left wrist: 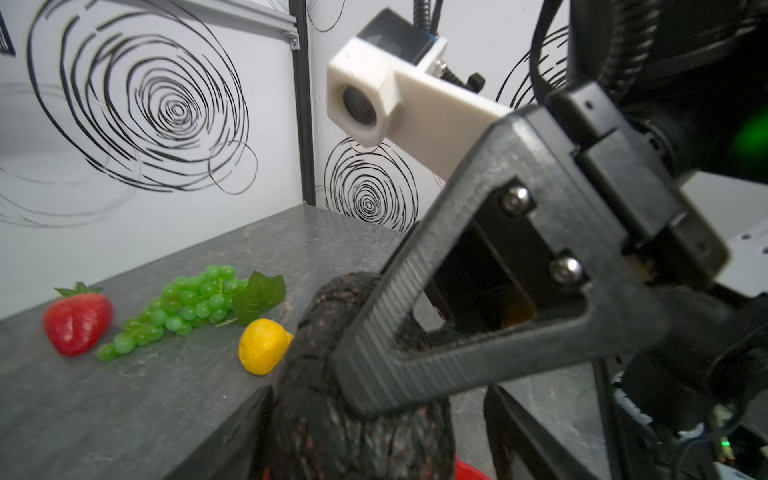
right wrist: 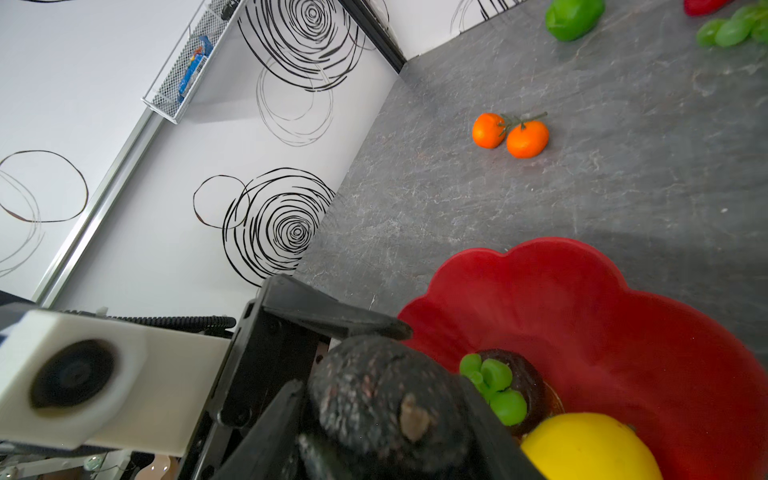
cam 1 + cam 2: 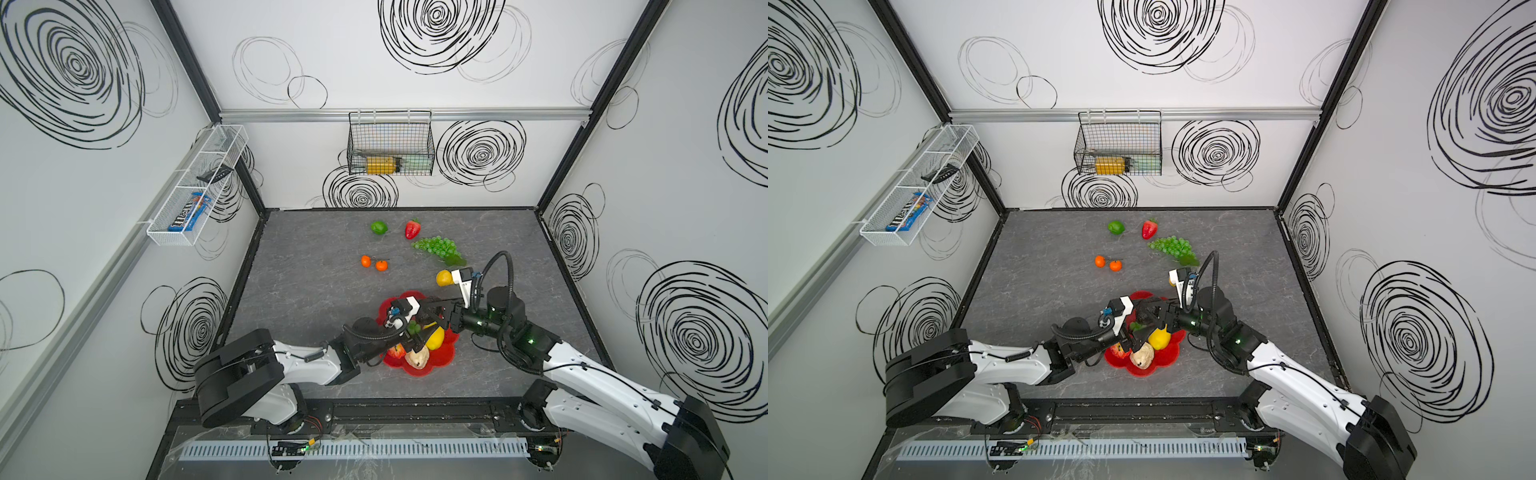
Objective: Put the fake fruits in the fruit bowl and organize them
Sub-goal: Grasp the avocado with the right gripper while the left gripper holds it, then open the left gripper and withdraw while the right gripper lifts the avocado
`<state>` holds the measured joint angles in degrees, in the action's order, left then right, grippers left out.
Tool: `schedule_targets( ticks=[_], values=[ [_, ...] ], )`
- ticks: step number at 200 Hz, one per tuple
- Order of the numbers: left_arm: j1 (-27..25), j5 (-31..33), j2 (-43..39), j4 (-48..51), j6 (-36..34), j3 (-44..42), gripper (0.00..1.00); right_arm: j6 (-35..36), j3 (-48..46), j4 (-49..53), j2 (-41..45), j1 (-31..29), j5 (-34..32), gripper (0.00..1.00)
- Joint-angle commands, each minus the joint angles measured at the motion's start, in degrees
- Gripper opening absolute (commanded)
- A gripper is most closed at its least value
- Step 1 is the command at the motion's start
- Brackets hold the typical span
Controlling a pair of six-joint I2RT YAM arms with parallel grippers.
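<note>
A jaw of the right gripper (image 1: 365,340) presses a dark avocado (image 1: 332,436); strawberry (image 1: 79,318), grapes (image 1: 187,307), lemon (image 1: 264,347) beyond.

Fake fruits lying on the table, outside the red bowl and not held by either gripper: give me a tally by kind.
Lime: 1
Strawberry: 1
Grape bunch: 1
Small oranges: 2
Lemon: 1
Total: 6
</note>
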<state>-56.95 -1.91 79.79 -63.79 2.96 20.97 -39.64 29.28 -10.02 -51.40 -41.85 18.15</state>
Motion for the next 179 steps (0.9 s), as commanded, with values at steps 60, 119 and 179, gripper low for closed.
schedule_targets(
  ticks=[60, 119, 179],
  values=[
    [7.8, 8.4, -23.6, 23.6, 11.4, -4.4, 0.93, 16.5, 5.0, 3.3, -5.9, -0.8, -13.1, 0.44],
    [18.0, 24.4, -39.0, 41.5, 14.2, -7.9, 0.95, 20.4, 9.4, 1.4, -15.5, -6.5, -16.7, 0.44],
    [23.8, 31.4, -46.6, 45.9, 16.1, -11.1, 0.96, 27.2, 16.9, 4.2, -26.7, -14.4, -20.3, 0.45]
  ],
)
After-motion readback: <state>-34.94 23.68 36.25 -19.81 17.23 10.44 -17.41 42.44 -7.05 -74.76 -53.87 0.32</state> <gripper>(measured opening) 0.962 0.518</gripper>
